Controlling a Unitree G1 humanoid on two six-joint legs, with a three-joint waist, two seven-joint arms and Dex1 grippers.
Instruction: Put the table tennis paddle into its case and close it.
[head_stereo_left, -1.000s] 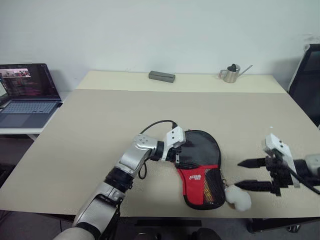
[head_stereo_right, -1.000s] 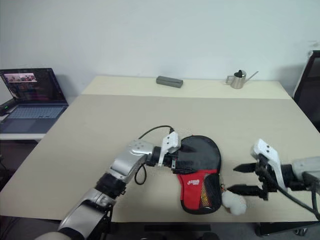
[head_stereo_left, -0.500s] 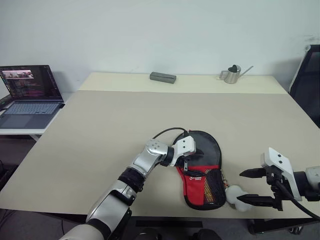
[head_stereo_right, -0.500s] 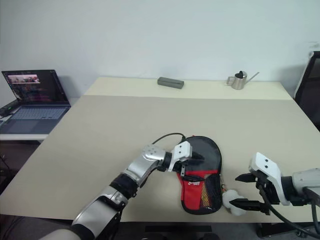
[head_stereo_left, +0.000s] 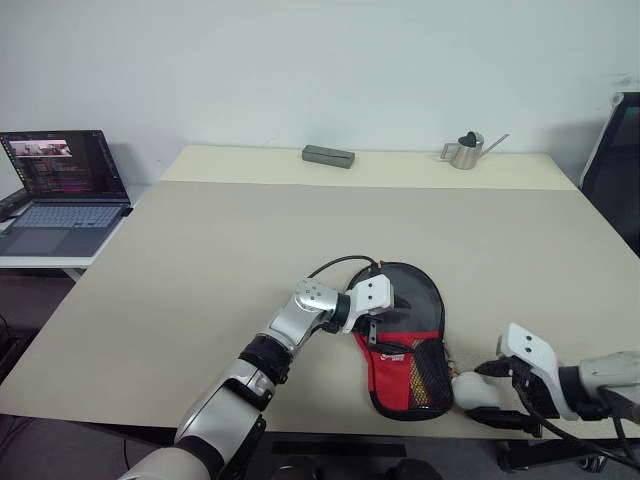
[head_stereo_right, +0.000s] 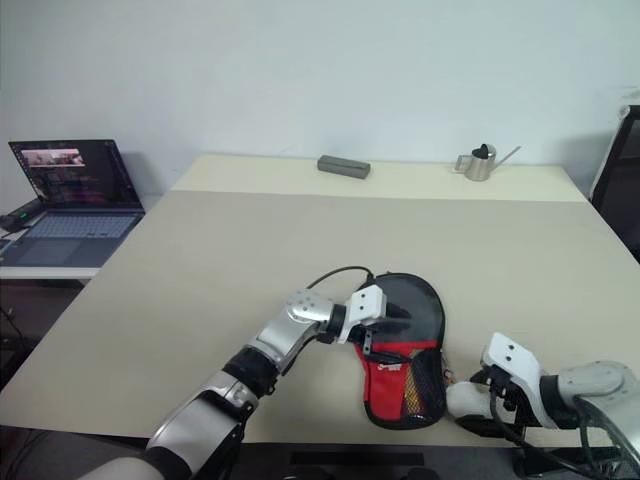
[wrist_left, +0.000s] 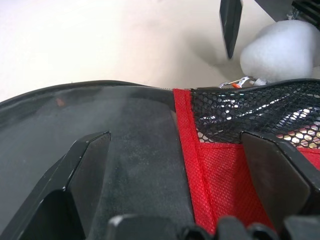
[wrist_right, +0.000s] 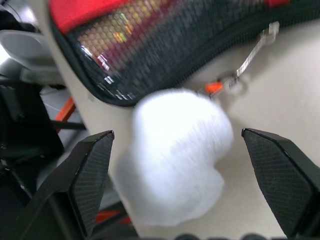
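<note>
A laptop (head_stereo_left: 62, 190) stands at far left, a small metal watering can (head_stereo_left: 465, 150) and a grey box (head_stereo_left: 328, 156) along the top of the table (head_stereo_left: 200, 260). The left gripper (head_stereo_left: 392, 312) lies spread on the case (head_stereo_left: 405, 340); the right gripper (wrist_right: 175, 165), spread, flanks a white pompom (wrist_right: 175, 170). The paddle cannot be made out.

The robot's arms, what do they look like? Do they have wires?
The left arm has shiny silver segments with black joints and a looping black cable near the wrist. A white block sits behind the left tool, whose two fingers are black and pointed. The right tool has the same black fingers, a white block and black cables along its silver forearm.
</note>
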